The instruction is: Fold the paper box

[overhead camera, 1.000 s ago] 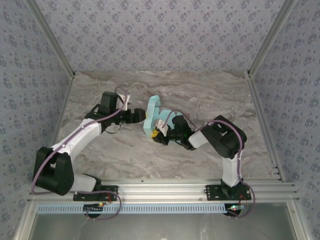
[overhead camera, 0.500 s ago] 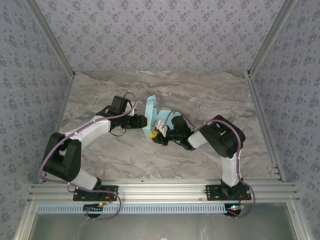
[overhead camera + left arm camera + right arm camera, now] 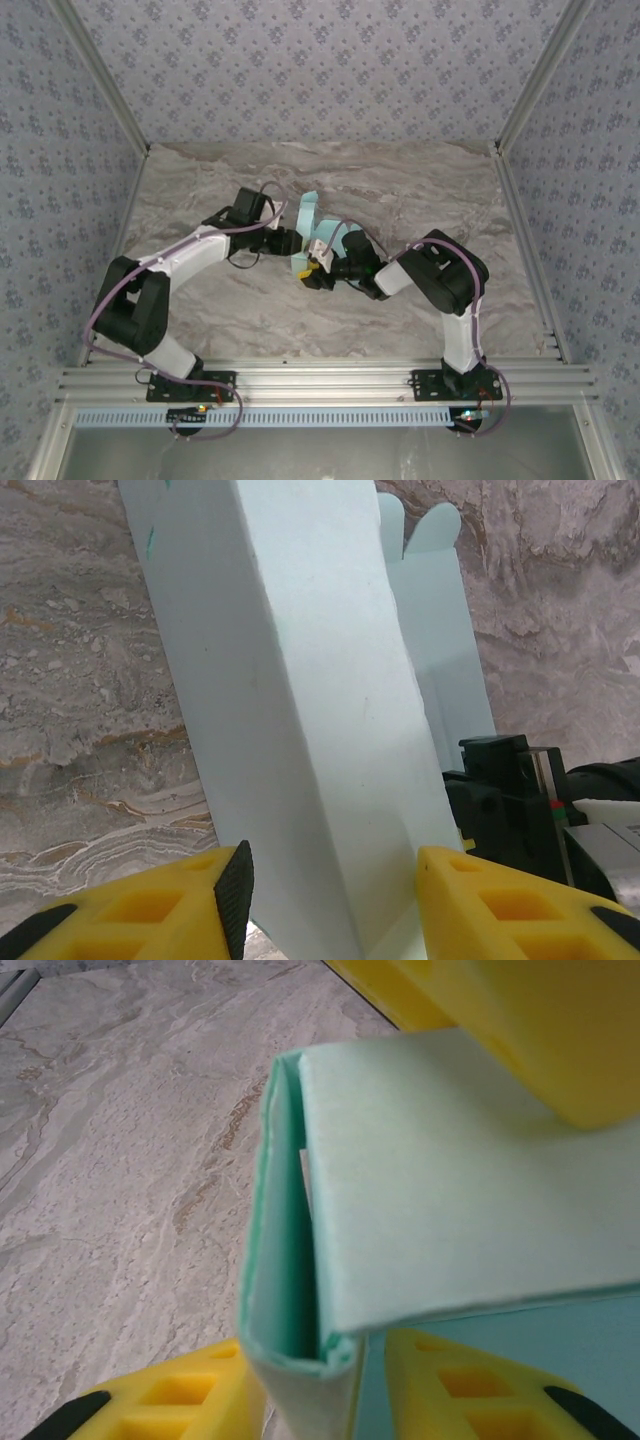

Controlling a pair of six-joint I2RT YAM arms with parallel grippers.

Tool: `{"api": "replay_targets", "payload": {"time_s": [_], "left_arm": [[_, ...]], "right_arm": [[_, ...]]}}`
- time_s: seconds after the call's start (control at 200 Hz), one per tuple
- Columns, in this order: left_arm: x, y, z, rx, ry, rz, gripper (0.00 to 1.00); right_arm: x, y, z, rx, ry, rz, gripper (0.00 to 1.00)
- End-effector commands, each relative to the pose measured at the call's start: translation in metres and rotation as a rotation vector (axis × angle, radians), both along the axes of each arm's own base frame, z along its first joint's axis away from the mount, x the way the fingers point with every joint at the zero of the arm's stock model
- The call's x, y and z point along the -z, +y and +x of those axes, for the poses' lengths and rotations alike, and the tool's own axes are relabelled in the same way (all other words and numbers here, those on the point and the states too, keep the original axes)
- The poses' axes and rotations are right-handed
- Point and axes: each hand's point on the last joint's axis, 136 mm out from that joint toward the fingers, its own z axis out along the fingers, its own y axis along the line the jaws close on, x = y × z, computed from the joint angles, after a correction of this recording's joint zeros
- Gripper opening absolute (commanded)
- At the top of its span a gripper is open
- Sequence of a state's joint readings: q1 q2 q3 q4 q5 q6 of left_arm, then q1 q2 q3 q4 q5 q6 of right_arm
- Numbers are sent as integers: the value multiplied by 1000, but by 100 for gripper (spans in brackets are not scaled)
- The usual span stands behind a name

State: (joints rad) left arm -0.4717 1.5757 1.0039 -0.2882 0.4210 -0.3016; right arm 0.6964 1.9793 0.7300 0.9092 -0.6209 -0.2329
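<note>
On the table (image 3: 450,190), from above: your paper box (image 3: 308,218) stands at centre. Left wrist: left gripper (image 3: 330,880) clamped on its lower end, flaps toward 12 o'clock. Right wrist: right gripper (image 3: 315,1380) straddles a folded edge at 6 o'clock; you cannot tell whether it pinches.

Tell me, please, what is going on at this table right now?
The robot is folding the paper box, a piece of pale aqua card, in the middle of the marbled table. The left pincer is clamped across a folded section of it. The right pincer meets it from the other side, with a creased edge between its fingers; whether it grips is unclear. The box is only partly formed, its rounded tabs sticking out loose.
</note>
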Motion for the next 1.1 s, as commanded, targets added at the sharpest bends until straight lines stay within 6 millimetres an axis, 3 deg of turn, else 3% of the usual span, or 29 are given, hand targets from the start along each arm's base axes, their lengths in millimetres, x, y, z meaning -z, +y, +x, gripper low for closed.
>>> {"api": "replay_targets", "payload": {"time_s": [0.0, 0.3, 0.465, 0.765, 0.969, 1.094], "left_arm": [[27, 10, -13, 37, 67, 105, 48], [36, 7, -17, 73, 95, 106, 51], [39, 7, -17, 73, 95, 109, 51], [39, 20, -17, 43, 97, 106, 50], [38, 16, -29, 81, 107, 52, 50], [34, 20, -42, 93, 111, 37, 52]], "right_arm": [[-9, 1, -4, -18, -68, 34, 39], [-19, -3, 0, -10, -60, 56, 37], [-15, 6, -13, -96, -68, 4, 33], [-13, 12, -8, -93, -88, -9, 21], [-14, 21, -16, -134, -88, -27, 15], [-22, 34, -26, -176, -116, -52, 19]]}}
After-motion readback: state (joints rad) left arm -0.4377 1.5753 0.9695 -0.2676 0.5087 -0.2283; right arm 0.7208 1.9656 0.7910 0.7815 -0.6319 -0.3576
